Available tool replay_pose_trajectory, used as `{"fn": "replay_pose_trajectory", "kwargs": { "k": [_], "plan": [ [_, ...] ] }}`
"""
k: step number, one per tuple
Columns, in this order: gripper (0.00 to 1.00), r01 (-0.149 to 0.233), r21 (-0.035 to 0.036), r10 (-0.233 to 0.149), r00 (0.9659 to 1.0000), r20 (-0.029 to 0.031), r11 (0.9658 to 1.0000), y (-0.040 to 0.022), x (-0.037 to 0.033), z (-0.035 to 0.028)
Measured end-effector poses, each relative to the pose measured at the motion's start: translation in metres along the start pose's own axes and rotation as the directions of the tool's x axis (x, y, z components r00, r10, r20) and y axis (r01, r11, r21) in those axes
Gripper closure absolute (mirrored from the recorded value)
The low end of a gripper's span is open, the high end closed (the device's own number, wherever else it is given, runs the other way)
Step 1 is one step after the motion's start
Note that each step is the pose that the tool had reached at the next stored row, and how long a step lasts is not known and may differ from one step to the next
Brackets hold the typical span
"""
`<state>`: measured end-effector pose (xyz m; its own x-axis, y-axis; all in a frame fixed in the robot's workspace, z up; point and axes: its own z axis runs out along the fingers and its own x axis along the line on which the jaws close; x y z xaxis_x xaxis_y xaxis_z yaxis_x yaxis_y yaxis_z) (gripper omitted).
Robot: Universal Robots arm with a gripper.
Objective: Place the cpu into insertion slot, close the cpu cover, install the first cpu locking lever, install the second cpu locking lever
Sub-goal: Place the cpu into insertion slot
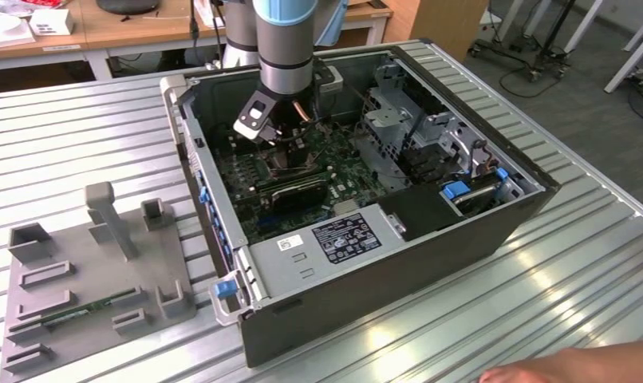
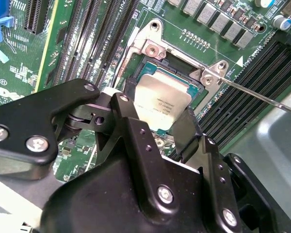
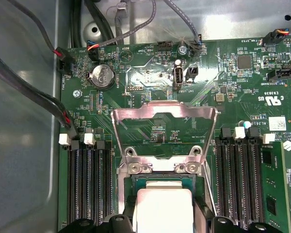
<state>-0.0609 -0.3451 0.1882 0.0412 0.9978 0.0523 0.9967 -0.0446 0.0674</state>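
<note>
At the exterior view's left, on the slatted metal worktop, a grey fixture block with upright posts, well apart from the rest. Toward the middle, an open computer case with the arm reaching down into it, lower end hard to make out in the dark interior. At the exterior view's right, low in the corner, part of a person's hand, cut off by the edge. In the second wrist view, the pincer clamped on the cpu by two opposite edges, black fingers covering its nearer corners. Held squarely over the insertion slot; cannot tell whether seated or just above. In the first wrist view, the cpu cover raised upright on its hinge, open, just beyond the chip, nearer half of the chip cut off by the frame edge. Long black memory slots flanking the socket on both sides.
</note>
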Motion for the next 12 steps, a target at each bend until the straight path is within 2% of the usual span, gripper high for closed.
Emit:
{"fn": "replay_pose_trajectory", "kwargs": {
  "k": [12],
  "plan": [
    [0.45,0.000,0.0002,0.000,1.0000,0.0004,1.0000,0.0000,0.0000,0.0001]
  ]
}}
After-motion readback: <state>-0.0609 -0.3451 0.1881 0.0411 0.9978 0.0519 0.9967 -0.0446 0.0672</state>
